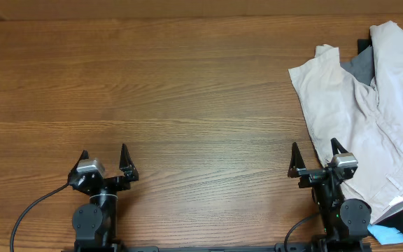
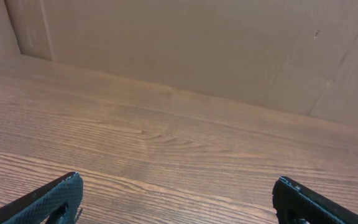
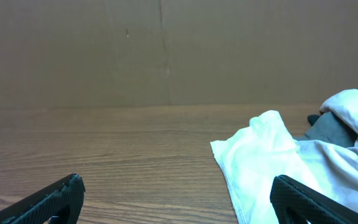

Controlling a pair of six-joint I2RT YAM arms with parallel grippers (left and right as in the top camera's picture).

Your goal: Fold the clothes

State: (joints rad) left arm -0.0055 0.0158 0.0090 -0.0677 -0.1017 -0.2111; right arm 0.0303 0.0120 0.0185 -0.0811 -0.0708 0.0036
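Shorts (image 1: 369, 119) lie crumpled at the right edge of the frame on the table (image 1: 173, 91), with a grey garment (image 1: 359, 66) peeking out at the upper right. The right claw (image 1: 315, 150) and left claw (image 1: 103, 152) both gape wide, holding nothing. It would be best to drag the shorts to centre and flatten them before any fold.

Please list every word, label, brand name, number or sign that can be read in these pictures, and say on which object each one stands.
There is none to read. The beige shorts, the wooden table and the blue item at the lower right of the overhead view show no legible letters or numbers.
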